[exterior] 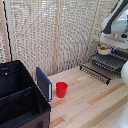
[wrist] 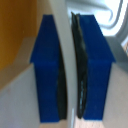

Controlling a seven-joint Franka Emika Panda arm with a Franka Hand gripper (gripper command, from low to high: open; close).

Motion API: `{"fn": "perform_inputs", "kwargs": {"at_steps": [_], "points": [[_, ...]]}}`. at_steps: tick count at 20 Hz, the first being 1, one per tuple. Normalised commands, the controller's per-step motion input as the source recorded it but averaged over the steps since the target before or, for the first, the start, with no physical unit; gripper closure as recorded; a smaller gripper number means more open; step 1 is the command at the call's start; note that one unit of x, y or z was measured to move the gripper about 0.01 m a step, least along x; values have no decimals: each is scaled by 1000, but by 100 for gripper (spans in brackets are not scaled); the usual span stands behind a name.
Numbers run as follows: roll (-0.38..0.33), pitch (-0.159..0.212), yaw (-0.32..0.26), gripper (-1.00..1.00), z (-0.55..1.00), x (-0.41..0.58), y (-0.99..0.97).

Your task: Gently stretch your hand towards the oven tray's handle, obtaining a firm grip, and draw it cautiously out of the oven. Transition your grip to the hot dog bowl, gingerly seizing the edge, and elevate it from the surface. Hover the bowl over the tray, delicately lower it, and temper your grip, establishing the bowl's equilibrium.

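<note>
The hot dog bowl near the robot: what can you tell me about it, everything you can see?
The hot dog bowl is a small, shallow white bowl with yellowish-orange food inside. It is held upright at the exterior view's upper right, above the back of the pulled-out oven tray, a dark rack of thin parallel bars, just below the white robot arm. The gripper is closed on its rim. The wrist view shows blue finger pads closed on a thin pale edge.

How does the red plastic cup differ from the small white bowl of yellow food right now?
The red plastic cup is tall and narrow; the small shallow white bowl is low. The cup stands free on the wooden table beside a blue board; the bowl is over the dark wire oven tray. The bowl shows yellowish food; the cup's contents can't be seen. Both are upright.
</note>
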Motion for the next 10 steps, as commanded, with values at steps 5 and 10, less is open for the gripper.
{"fn": "perform_inputs", "kwargs": {"at_steps": [5, 10], "points": [[0, -10, 0, 100, -99, 72, -261], [-4, 1, -7, 100, -203, 114, -205]]}}
